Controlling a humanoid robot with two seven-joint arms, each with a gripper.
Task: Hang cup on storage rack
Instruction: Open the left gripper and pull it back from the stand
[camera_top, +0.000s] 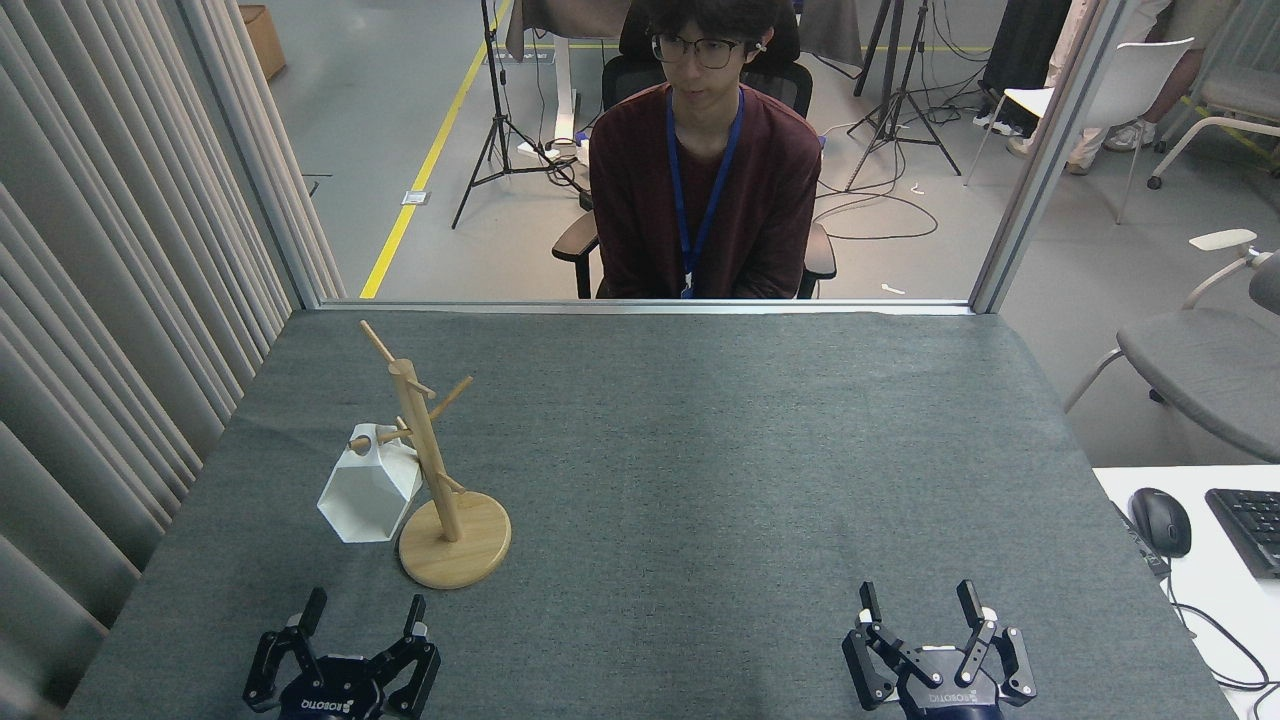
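Cup (368, 493): white, faceted, hanging by its side loop tab on a low left-pointing peg of the storage rack (428, 462). Its open hexagonal mouth faces us and slightly down; the body hangs just left of the pole, above the left edge of the round wooden base. We cannot tell whether its lower edge touches the table (700, 480).

The rack stands upright on the near-left part of the grey cloth-covered table, its other pegs bare.

Our left gripper (362, 615) sits low at the near edge, nearer than the rack and cup and apart from both, fingers spread with nothing between them. Our right gripper (917, 597) sits at the near right, well apart from the rack, jaws likewise parted and empty.

Beyond the far edge of the table a person (705, 180) in a dark red top with a blue lanyard sits in a chair, facing us. At the right, on a separate white desk, lie a black mouse (1160, 521) and part of a keyboard (1250, 528).
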